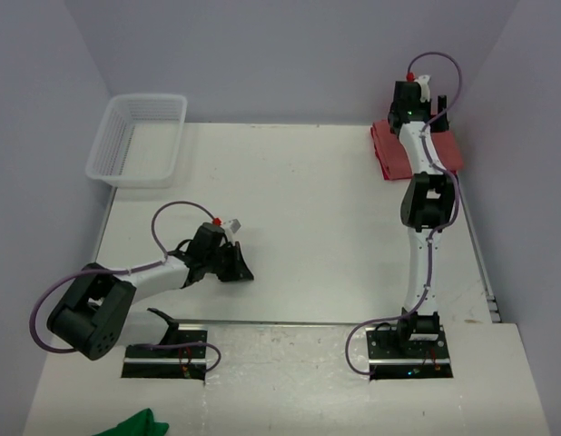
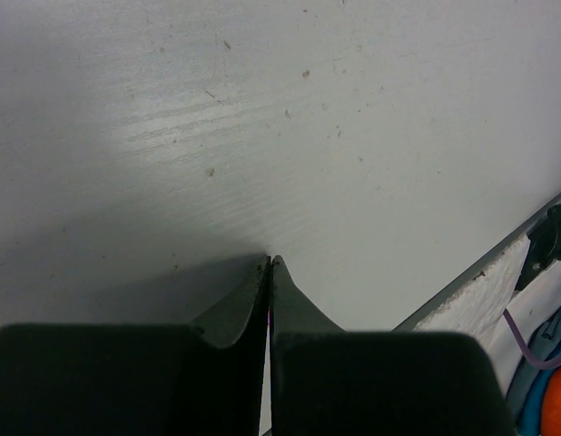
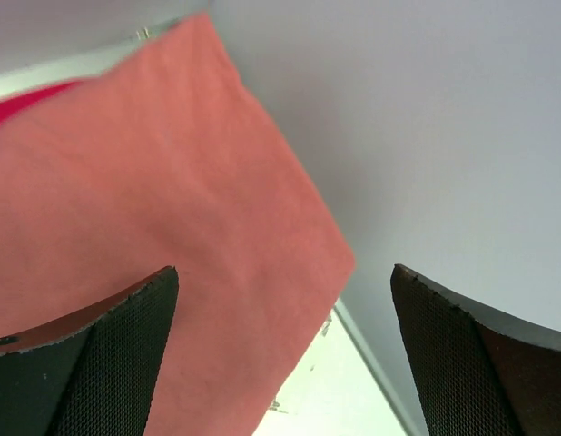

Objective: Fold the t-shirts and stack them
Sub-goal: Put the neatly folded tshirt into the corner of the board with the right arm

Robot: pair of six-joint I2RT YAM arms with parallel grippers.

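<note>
right jaws wide over the shirt pile, left arm idle

top view: the t-shirts lie folded as 1 pile at the far right corner of the table. they are well apart from the left gripper, which sits low near its own base. the right gripper hangs directly over the pile.

left wrist: the left fingers are pressed together on nothing, with bare table below.

right wrist: the right fingers stand wide apart and hold nothing. the salmon t-shirt lies flat just beneath them, with a sliver of the crimson t-shirt showing under it. both look light, limp cotton, likely to sag and unfold if lifted by 1 corner. pinching a folded edge through all layers seems safest.
</note>
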